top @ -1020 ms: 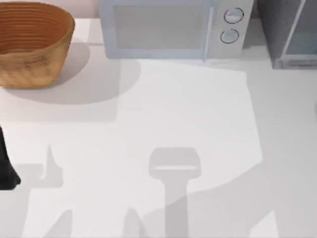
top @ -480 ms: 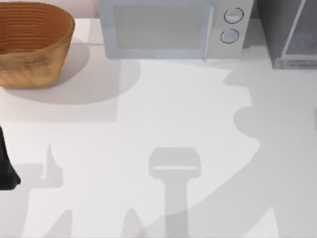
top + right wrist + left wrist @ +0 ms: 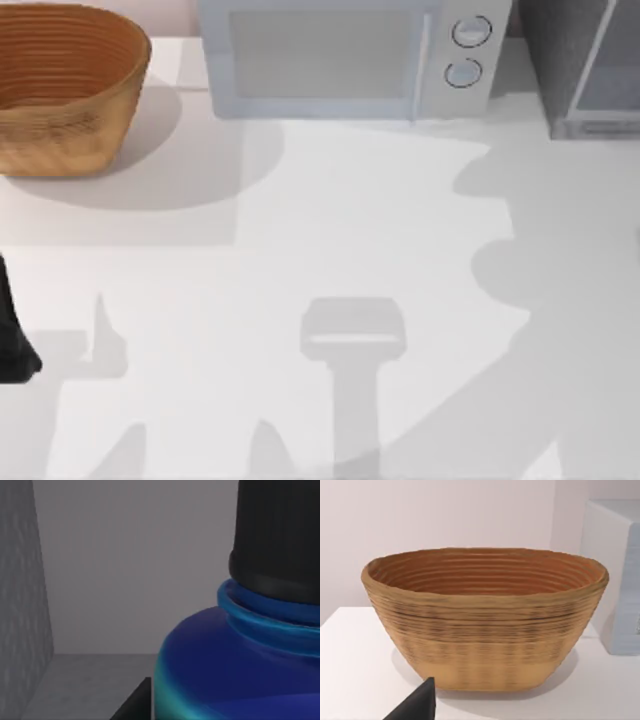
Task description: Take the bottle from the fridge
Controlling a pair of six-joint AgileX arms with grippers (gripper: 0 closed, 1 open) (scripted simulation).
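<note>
The bottle (image 3: 240,670) looms very close in the right wrist view, with a bright blue shoulder, a cyan-teal edge and a dark ribbed cap (image 3: 277,535). It is held in my right gripper, being drawn out of the fridge (image 3: 20,590), beside the speckled wall. A dark part of my right gripper (image 3: 134,706) shows just beside the bottle's body. In the top view the fridge (image 3: 565,60) stands at the back right with its silver-framed door (image 3: 605,75) angled. My left gripper (image 3: 12,345) is parked at the table's left edge.
A woven brown basket (image 3: 60,140) sits at the back left, also facing the left wrist camera (image 3: 485,630). A light grey microwave (image 3: 340,60) with two round dials stands at the back middle. Arm shadows lie across the white table (image 3: 330,230).
The large shadow on the table's right side has shifted toward the front. The left arm, basket and microwave have not moved.
</note>
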